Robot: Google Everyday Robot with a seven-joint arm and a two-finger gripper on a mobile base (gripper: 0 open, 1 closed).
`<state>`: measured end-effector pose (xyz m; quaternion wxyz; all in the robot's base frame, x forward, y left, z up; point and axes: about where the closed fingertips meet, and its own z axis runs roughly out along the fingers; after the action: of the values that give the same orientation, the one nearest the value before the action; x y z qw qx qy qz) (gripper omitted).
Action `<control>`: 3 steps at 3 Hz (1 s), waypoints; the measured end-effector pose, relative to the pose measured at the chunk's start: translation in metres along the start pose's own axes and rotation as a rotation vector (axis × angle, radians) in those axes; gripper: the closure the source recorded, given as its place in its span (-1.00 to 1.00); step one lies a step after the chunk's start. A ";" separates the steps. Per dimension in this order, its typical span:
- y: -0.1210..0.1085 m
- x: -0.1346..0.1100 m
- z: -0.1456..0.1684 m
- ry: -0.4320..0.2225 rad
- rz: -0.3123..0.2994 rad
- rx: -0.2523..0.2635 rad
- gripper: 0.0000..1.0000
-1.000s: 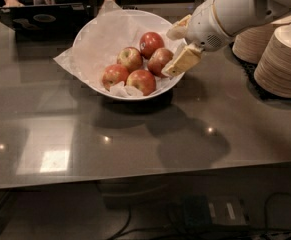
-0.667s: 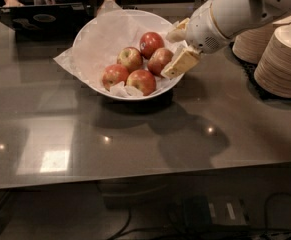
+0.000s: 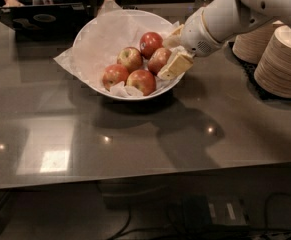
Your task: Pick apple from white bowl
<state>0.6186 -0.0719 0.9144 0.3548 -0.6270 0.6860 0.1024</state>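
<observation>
The pincer (image 3: 164, 58) hung at the right rim of the white bowl (image 3: 92, 31) on the dark surface (image 3: 135, 144), fingers spread apart either side of the apple (image 3: 157, 60), which lay inside among four others.

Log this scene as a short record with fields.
gripper: the gripper reaches into the right side of the white bowl, jaws spread, one on each side of the apple
apple: lies in the bowl, at the right of the cluster, not lifted
other apples: four, close beside it on the crumpled paper
bowl: stands on the dark table
plates: beige stacks on the table, right of the bowl, apart from it
</observation>
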 end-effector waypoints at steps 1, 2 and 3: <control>0.002 0.003 0.021 0.007 0.019 -0.022 -0.22; 0.002 0.004 0.026 0.009 0.023 -0.027 -0.20; 0.002 0.004 0.030 0.016 0.023 -0.032 0.14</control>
<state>0.6274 -0.0570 0.8891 0.3381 -0.6254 0.6942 0.1123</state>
